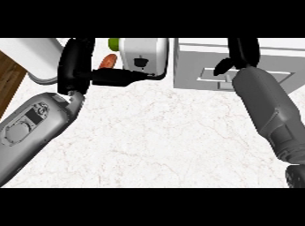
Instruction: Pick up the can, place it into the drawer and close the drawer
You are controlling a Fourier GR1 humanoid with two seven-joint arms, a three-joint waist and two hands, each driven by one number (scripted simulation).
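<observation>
Right robot hand (236,56) curls at the white box-shaped drawer (246,62) on the bench's (161,132) far right edge; whether it grips anything, I cannot tell. Left robot hand (77,62) rests with relaxed fingers at the far left. No can visible, so closing the drawer looks next.

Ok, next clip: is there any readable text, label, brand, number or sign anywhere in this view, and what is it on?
None can be read.
Toaster: a dark mark on its front, no letters legible.
Left forearm: an outlined panel, no writing.
Drawer unit: plain white front, no label.
Nothing printed shows on the left hand, the right hand or the counter.
</observation>
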